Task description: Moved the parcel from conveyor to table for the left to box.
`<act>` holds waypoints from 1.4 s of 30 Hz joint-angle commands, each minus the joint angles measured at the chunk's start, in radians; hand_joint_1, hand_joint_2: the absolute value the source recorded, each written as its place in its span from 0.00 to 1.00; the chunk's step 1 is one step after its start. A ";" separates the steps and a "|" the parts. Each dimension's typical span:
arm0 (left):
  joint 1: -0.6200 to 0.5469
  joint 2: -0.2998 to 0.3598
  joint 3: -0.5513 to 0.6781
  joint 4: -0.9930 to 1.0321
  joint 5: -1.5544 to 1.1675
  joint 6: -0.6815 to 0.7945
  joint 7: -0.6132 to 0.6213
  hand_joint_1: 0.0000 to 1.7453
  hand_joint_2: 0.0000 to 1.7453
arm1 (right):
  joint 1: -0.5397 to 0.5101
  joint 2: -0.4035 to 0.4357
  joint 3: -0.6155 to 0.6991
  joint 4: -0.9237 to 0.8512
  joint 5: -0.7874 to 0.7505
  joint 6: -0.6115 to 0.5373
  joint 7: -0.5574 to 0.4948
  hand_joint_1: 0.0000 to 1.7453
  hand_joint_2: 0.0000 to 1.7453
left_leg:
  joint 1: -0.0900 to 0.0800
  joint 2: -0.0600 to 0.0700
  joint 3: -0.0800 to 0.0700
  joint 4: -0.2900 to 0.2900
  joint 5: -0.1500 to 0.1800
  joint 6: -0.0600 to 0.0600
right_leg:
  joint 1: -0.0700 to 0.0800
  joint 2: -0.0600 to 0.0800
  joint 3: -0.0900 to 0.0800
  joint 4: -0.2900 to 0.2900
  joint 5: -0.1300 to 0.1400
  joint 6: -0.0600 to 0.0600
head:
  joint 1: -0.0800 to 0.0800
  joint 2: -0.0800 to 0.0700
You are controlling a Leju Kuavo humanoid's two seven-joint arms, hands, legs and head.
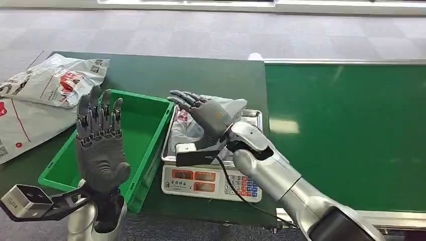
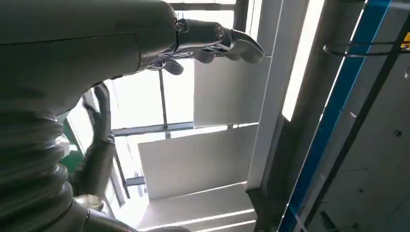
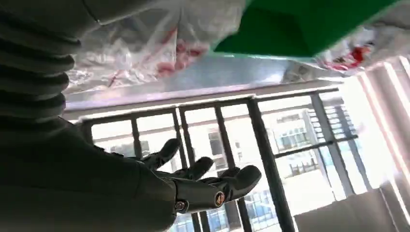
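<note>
A white plastic parcel point(image 1: 186, 131) with red print lies on the steel tray of a scale point(image 1: 208, 175), beside the green box point(image 1: 145, 125). My right hand point(image 1: 206, 114) hovers just above the parcel, palm down, fingers spread, holding nothing. In the right wrist view the parcel point(image 3: 145, 48) lies along the top edge. My left hand point(image 1: 100, 140) is raised over the near left corner of the green box, fingers straight and apart, holding nothing. In the left wrist view its fingers point(image 2: 217, 41) stretch out against windows.
Two more white parcels point(image 1: 55, 78) lie on the dark green table at the far left. The green conveyor belt point(image 1: 346, 130) runs along the right. The scale's keypad faces the near edge, and a black cable trails from my right wrist.
</note>
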State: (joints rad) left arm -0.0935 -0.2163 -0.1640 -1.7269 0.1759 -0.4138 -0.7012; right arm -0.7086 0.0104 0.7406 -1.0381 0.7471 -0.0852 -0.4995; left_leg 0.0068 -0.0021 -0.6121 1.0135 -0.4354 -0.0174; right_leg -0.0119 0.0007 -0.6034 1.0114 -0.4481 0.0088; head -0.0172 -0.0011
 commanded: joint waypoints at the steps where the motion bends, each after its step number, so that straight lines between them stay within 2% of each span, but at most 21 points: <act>1: 0.002 0.018 0.032 0.027 -0.015 -0.021 0.003 0.00 1.00 | 0.111 -0.124 -0.295 -0.457 -0.174 0.119 -0.077 0.00 0.00 | 0.000 -0.005 0.000 -0.001 0.000 0.001 | 0.000 -0.006 0.002 -0.001 -0.001 0.000 | 0.000 0.000; 4: 0.019 0.015 0.035 0.008 -0.026 -0.023 0.003 0.00 1.00 | 0.153 -0.112 -0.306 -0.483 -0.141 0.113 -0.093 0.00 0.00 | 0.000 -0.004 0.004 -0.004 0.000 0.001 | 0.001 -0.004 0.007 -0.005 -0.001 0.000 | 0.000 0.000; 13: 0.022 0.011 0.039 0.003 -0.040 -0.021 0.003 0.00 1.00 | 0.177 -0.099 -0.338 -0.527 -0.159 0.125 -0.118 0.00 0.00 | 0.000 -0.001 0.002 -0.001 -0.001 0.001 | 0.000 -0.002 0.003 -0.002 -0.001 0.000 | 0.000 0.000; 16: 0.023 0.022 0.029 -0.010 -0.095 0.022 0.003 0.00 1.00 | 0.221 -0.098 -0.367 -0.564 -0.149 0.112 -0.130 0.00 0.00 | 0.000 -0.001 0.003 -0.002 0.000 0.001 | 0.001 -0.002 0.004 -0.003 0.000 0.000 | 0.000 0.000; 18: -0.024 0.113 -0.077 0.013 -0.452 0.308 0.003 0.00 1.00 | 0.266 -0.099 -0.398 -0.617 -0.102 0.059 -0.137 0.00 0.00 | 0.000 -0.003 0.003 -0.002 0.000 0.001 | 0.001 -0.003 0.005 -0.003 -0.001 0.000 | 0.000 0.000; 19: -0.075 0.132 -0.111 0.089 -0.552 0.350 0.015 0.00 1.00 | 0.283 -0.096 -0.415 -0.646 -0.098 0.047 -0.139 0.00 0.00 | 0.001 -0.004 0.004 -0.004 0.000 0.001 | 0.001 -0.005 0.006 -0.004 -0.001 -0.001 | 0.000 0.000; 20: -0.190 0.183 -0.188 0.206 -0.896 0.407 0.175 0.00 1.00 | 0.297 -0.088 -0.434 -0.684 -0.088 0.035 -0.150 0.00 1.00 | 0.001 -0.006 0.003 -0.003 0.000 0.001 | 0.001 -0.006 0.006 -0.004 -0.001 -0.001 | 0.000 0.000; 21: -0.235 0.163 -0.189 0.268 -0.903 0.411 0.175 0.00 1.00 | 0.301 -0.087 -0.439 -0.701 -0.089 0.044 -0.152 0.00 1.00 | 0.001 -0.009 0.004 -0.004 0.002 0.001 | 0.001 -0.010 0.007 -0.004 -0.001 -0.001 | 0.000 0.000; 22: -0.329 0.186 -0.263 0.385 -1.063 0.392 0.235 0.00 1.00 | 0.304 -0.077 -0.448 -0.717 -0.103 0.053 -0.164 0.00 1.00 | 0.000 -0.013 0.000 -0.002 0.003 0.000 | 0.000 -0.013 0.004 -0.002 -0.002 -0.001 | 0.000 0.000; 23: -0.436 0.171 -0.309 0.544 -1.135 0.379 0.256 0.00 1.00 | 0.304 -0.056 -0.454 -0.734 -0.101 0.070 -0.173 0.00 1.00 | 0.000 -0.012 0.001 -0.002 0.003 0.000 | 0.000 -0.012 0.004 -0.002 -0.001 -0.001 | 0.000 0.000; 24: -0.508 0.175 -0.369 0.648 -1.215 0.380 0.265 0.00 1.00 | 0.301 -0.044 -0.453 -0.741 -0.099 0.080 -0.174 0.00 1.00 | 0.000 -0.014 -0.001 -0.001 0.003 0.001 | 0.000 -0.015 0.003 -0.001 -0.001 -0.001 | 0.000 0.000; 25: -0.549 0.154 -0.375 0.731 -1.219 0.410 0.252 0.00 1.00 | 0.298 -0.036 -0.450 -0.745 -0.096 0.087 -0.171 0.00 1.00 | 0.000 -0.019 -0.002 -0.001 0.005 0.001 | 0.000 -0.021 0.004 -0.001 -0.001 -0.001 | 0.000 0.000; 28: -0.552 0.149 -0.375 0.746 -1.218 0.419 0.248 0.00 1.00 | 0.296 -0.033 -0.446 -0.744 -0.094 0.090 -0.169 0.00 1.00 | 0.000 -0.012 0.000 -0.002 0.005 0.002 | 0.000 -0.015 0.004 -0.003 0.002 0.000 | 0.000 0.000; 29: -0.548 0.153 -0.378 0.742 -1.218 0.421 0.247 0.00 1.00 | 0.294 -0.033 -0.448 -0.737 -0.095 0.089 -0.169 0.00 1.00 | 0.000 -0.004 0.000 -0.001 0.003 0.001 | 0.000 -0.006 0.002 -0.001 0.003 -0.001 | 0.000 0.000; 31: -0.603 0.168 -0.447 0.800 -1.268 0.378 0.276 0.00 1.00 | 0.282 -0.027 -0.442 -0.733 -0.088 0.095 -0.170 0.00 1.00 | 0.000 0.000 0.001 -0.001 0.003 0.001 | -0.001 -0.001 0.002 -0.002 0.004 0.000 | 0.000 0.000; 35: -0.707 0.131 -0.530 1.038 -1.300 0.394 0.293 0.00 1.00 | 0.272 -0.004 -0.427 -0.721 -0.077 0.103 -0.161 0.00 1.00 | 0.000 -0.002 0.001 0.000 0.003 0.001 | -0.001 -0.003 0.001 -0.001 0.004 -0.001 | 0.000 0.000; 42: -0.722 0.121 -0.588 1.203 -1.306 0.409 0.283 0.00 1.00 | 0.260 0.010 -0.448 -0.699 -0.057 0.101 -0.159 0.00 1.00 | 0.000 0.003 0.004 -0.003 0.003 0.001 | 0.000 0.002 0.003 -0.004 0.005 -0.001 | 0.000 0.000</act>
State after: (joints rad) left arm -0.7047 -0.0996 -0.5940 -0.8467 -1.1223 0.0054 -0.4154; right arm -0.4143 -0.0095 0.3265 -1.7742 0.6756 0.0107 -0.6596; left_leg 0.0067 0.0012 -0.6119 1.0138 -0.4327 -0.0166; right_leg -0.0125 0.0033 -0.6038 1.0109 -0.4433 0.0089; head -0.0175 -0.0011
